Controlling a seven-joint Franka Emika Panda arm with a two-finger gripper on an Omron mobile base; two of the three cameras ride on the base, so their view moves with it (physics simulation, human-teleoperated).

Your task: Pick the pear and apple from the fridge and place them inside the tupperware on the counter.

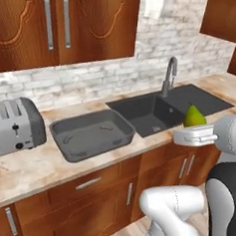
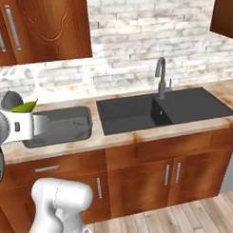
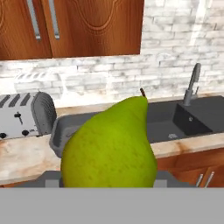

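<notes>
A: So, what are the jaws gripping?
B: They're clamping the pear (image 3: 109, 144), holding it in the air before the counter (image 1: 31, 171), at four o'clock from the tupperware (image 1: 91, 134).

Raised in front of the base, forearm level, hand (image 1: 196, 135) pointing forward. Gripper (image 3: 109, 177) closed on the pear (image 3: 109, 144), fruit seated between the jaws with its wide base low in the grip and its narrow stem end standing above them. Pear top (image 1: 194, 116) poking up over the white hand. Upper arm link (image 1: 171, 206) bent low beneath the hand, elbow tucked close to the base.
</notes>
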